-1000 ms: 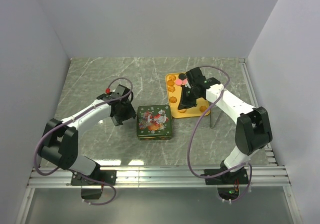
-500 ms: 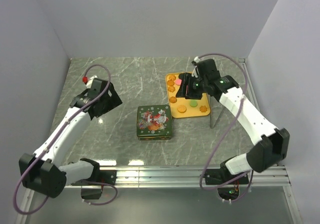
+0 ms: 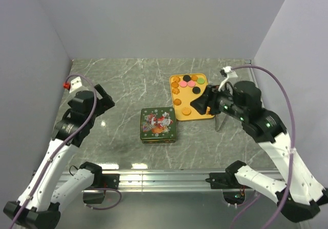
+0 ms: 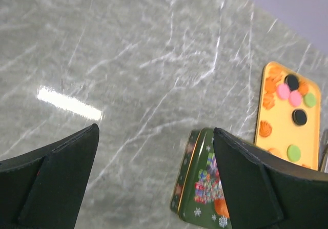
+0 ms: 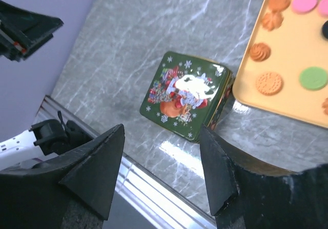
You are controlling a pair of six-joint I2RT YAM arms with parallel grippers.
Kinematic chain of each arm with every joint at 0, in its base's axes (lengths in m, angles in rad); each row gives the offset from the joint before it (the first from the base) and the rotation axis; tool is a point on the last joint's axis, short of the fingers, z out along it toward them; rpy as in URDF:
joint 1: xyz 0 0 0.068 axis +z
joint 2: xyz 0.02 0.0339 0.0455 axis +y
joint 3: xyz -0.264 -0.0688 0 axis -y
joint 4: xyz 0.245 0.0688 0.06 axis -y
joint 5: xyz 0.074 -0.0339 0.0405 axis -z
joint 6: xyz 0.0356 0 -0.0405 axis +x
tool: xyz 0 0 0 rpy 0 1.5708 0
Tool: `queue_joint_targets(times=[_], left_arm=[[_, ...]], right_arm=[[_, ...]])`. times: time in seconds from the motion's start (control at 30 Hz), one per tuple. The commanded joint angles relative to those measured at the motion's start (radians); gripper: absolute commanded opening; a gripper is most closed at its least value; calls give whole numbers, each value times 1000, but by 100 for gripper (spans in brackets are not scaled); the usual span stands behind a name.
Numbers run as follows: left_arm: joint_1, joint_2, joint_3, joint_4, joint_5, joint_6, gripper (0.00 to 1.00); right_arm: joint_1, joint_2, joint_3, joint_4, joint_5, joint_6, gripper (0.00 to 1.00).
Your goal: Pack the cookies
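Mostly round cookies [image 3: 190,84] on smooth rect. tray [image 3: 187,98]

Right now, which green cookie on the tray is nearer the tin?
The green cookie lying by itself; the other green cookie sits beside a pink cookie, farther back.

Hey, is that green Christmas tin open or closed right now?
Closed. The green tin has its printed lid seated flat on top; the visible cookies lie on the yellow tray.
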Motion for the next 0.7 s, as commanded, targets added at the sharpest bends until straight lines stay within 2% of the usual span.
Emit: queue_joint_targets(times=[0.0, 0.13, 0.2, 0.27, 0.43, 0.67], left_arm=[[2, -69, -77, 165, -50, 68, 99], [2, -152, -221, 319, -172, 119, 99], [2, -192, -328, 418, -303, 139, 96], [2, -222, -433, 492, -359, 197, 95], [2, -226, -647, 819, -338, 322, 95], [33, -40, -803, 1113, -301, 334, 98]], right_arm=[[7, -68, -33, 26, 53, -34, 68], [7, -133, -36, -13, 74, -31, 69], [8, -142, -33, -40, 102, -3, 69], [7, -160, -42, -43, 102, 17, 70], [7, -272, -182, 62, -1, 44, 71], [7, -358, -297, 133, -45, 150, 71]])
